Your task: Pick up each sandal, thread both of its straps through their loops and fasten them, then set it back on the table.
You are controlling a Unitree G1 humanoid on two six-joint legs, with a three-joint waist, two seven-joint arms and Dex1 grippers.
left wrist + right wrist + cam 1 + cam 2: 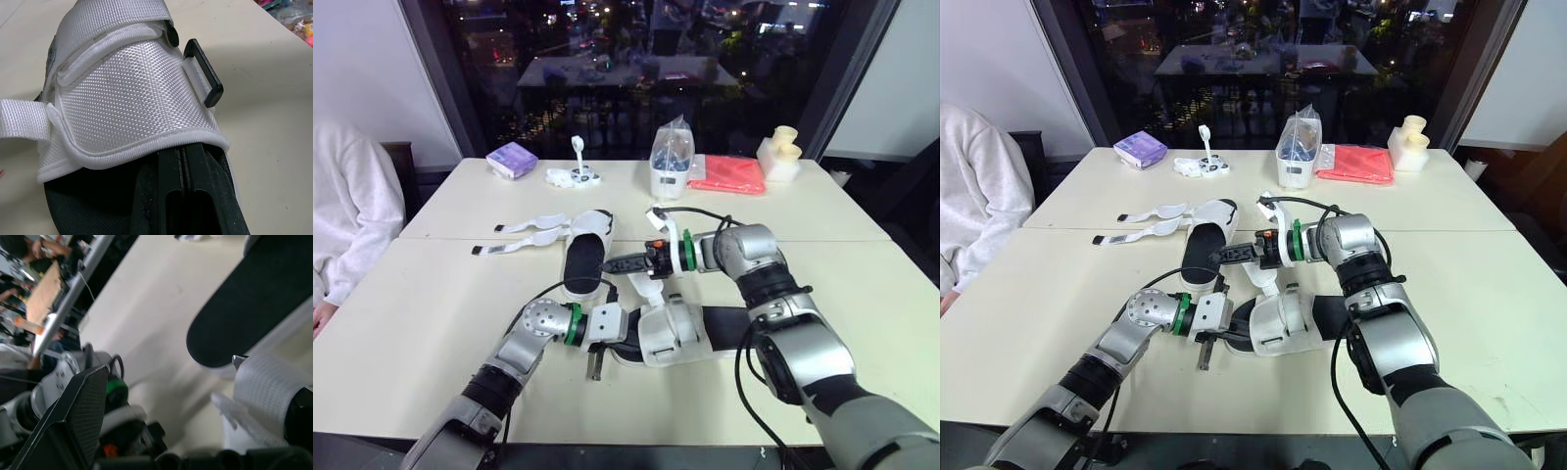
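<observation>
So the near sandal (pixel 671 333) lies on the table (pixel 431 323) in the lower middle of the head view. The other sandal (pixel 585 257) is just above and left of it, with its straps flopped out to the left.

The left hand (pixel 596 360) sits at the near sandal's left end. In its wrist view the fingers (pixel 190 196) are pressed together with the tips tucked under the white upper. I honestly can't tell if they're pinching anything.

The right hand (pixel 625 262) hovers just above the sandal with its fingers spread apart. A loose strap (pixel 264 382) rests against one of them rather than being clamped. The black loop (pixel 205 73) on the side of the upper looks empty.

My take is that this is the threading step for that strap. To do it well:
- Pinch the strap close to its tip so it doesn't droop.
- Get the left hand pinning the shoe so it can't slide.
- Line the tip up flat with the loop's slot.
- Feed it straight through before folding it back.

Coming in at an angle will probably just bump the loop flat against the upper.
</observation>
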